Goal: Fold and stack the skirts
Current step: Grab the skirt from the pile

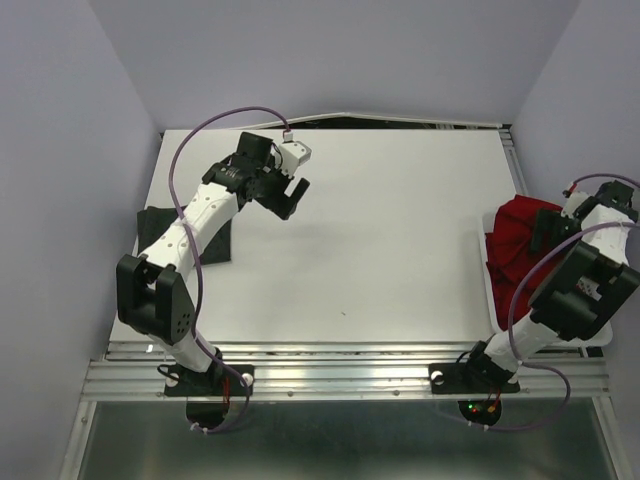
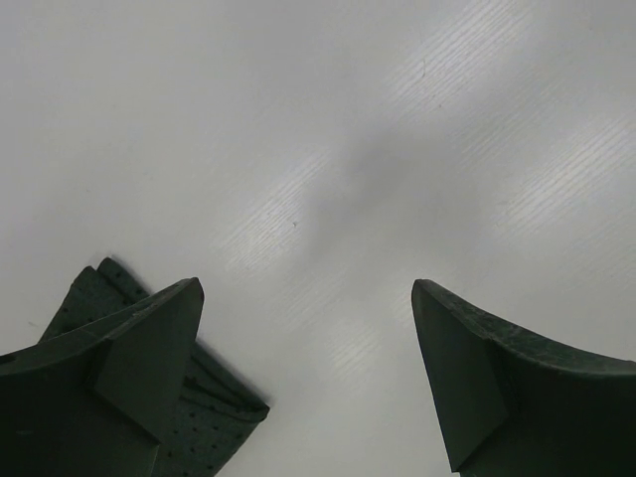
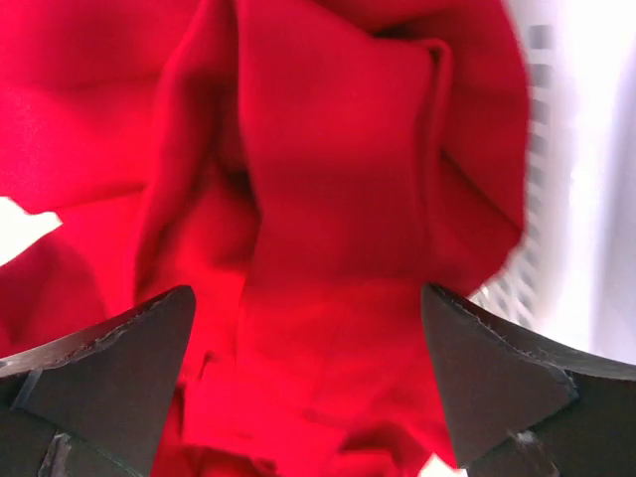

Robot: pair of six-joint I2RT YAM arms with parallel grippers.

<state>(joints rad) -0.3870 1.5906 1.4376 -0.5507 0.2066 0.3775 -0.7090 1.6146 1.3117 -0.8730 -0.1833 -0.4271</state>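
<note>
The dotted charcoal skirt (image 1: 217,248) lies at the counter's (image 1: 400,250) left edge, seemingly folded; the left end effector (image 1: 292,198) is spread above bare counter. The red skirt (image 1: 510,240), not yet folded or stacked, lies crumpled in the right-edge mesh basket (image 1: 488,285) under the spread right end effector (image 3: 308,293).

White tabletop (image 1: 400,230), flat, rectangular, with a faint fine grain in the close view. At the left edge, midway back: dark grey skirt (image 1: 218,246) lying flat, folded, one corner over the side. At the right edge: white mesh basket (image 1: 489,292). The two are well apart, with bare surface between them.
</note>
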